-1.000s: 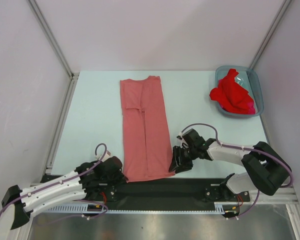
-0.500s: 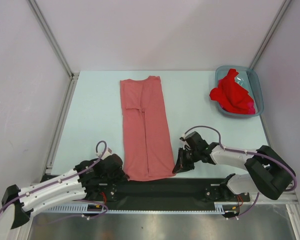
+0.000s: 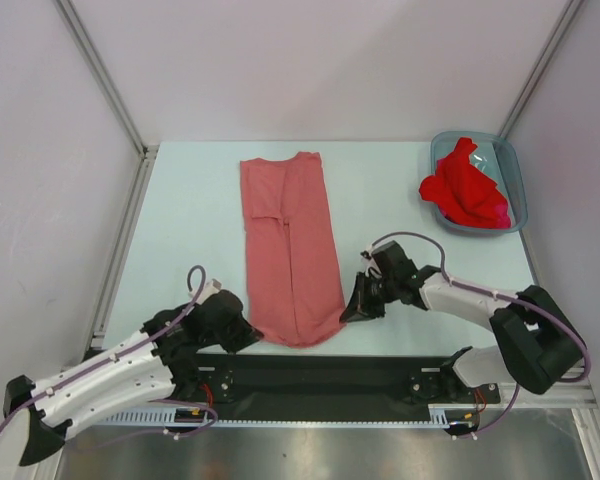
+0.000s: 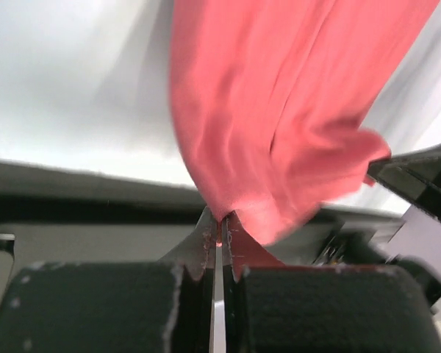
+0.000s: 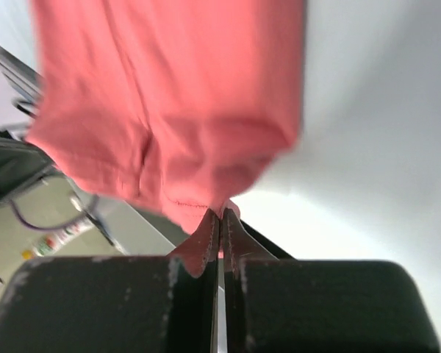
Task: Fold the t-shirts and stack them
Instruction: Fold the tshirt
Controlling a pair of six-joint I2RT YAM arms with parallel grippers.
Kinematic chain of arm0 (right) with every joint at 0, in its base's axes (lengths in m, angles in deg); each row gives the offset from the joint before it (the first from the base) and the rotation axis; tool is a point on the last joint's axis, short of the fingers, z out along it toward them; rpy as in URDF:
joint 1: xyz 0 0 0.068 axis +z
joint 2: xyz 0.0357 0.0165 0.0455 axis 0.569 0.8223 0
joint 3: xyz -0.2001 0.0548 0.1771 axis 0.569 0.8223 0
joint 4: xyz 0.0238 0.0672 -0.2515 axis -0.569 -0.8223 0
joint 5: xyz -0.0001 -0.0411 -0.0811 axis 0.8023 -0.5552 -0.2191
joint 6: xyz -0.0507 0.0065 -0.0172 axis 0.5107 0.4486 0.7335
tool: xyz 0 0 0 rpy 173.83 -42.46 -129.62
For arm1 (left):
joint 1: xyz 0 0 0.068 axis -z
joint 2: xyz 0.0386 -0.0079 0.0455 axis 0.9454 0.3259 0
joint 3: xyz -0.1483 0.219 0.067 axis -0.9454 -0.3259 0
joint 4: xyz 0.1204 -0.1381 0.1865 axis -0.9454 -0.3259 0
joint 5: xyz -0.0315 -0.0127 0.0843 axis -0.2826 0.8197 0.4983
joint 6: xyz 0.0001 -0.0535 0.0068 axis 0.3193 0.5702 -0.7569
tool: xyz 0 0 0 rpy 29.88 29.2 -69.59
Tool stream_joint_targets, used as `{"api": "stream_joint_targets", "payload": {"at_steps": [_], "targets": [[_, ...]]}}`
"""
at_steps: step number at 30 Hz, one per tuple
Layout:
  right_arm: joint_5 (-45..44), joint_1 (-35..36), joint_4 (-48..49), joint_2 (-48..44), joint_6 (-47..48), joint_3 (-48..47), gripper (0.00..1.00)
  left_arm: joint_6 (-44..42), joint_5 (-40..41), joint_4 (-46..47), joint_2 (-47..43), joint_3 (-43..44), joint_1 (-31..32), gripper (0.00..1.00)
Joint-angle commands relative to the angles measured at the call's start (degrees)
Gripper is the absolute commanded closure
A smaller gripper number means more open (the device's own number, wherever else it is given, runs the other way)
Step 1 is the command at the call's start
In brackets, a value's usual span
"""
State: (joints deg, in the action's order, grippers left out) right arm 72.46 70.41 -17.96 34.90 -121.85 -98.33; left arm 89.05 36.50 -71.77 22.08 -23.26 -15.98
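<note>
– Top external shows the pink shirt [image 3: 288, 240] lying as a long narrow strip down the middle of the table [image 3: 180, 230], collar end far, hem end near. Is the hem held?

– Yes. The left gripper [image 3: 242, 335] is clamped on the near left corner of the hem and the right gripper [image 3: 350, 312] on the near right corner. Both wrist cameras show the jaws pressed together with cloth pinched at the tips. The hem sags a little between them and looks lifted off the table.

– So the step, I'd judge, is folding the near end over toward the collar.

– That's my reading. To do it well, I'd draw the two corners gently apart to take out the sag. Then raise them to the same height and carry them far together, so the hem travels square and the strip doesn't skew.

– Where to set it down?

– Match the hem to the strip's side edges, left on left and right on right, lay it flat, and only then let go. The pinch sits at the very edge of the cloth, so a jerk could pull it free.

– And the red shirts [image 3: 465, 190]?

– Bunched in the plastic bin [image 3: 516, 165] at the far right corner, well apart from the pink one and not yet folded.
</note>
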Motion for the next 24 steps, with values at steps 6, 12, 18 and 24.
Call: {"api": "stream_joint_targets", "payload": {"at_steps": [6,12,18,24], "targets": [[3.77,-7.51,-5.48,11.53,7.14,-17.86,1.0,-20.38,-4.84,6.38,7.42,8.29,-20.79,0.98],[5.53,-11.02,-8.12,21.83,10.74,-29.13,1.0,-32.0,-6.78,9.37,25.17,18.48,-29.59,1.0],[7.91,-13.49,-11.8,33.78,11.36,-42.84,1.0,-38.6,-10.03,12.88,36.41,25.78,-37.15,1.0],[9.14,-15.33,-16.02,42.05,12.06,-55.14,1.0,-43.88,-13.72,14.65,46.71,34.65,-41.2,1.0]]}}
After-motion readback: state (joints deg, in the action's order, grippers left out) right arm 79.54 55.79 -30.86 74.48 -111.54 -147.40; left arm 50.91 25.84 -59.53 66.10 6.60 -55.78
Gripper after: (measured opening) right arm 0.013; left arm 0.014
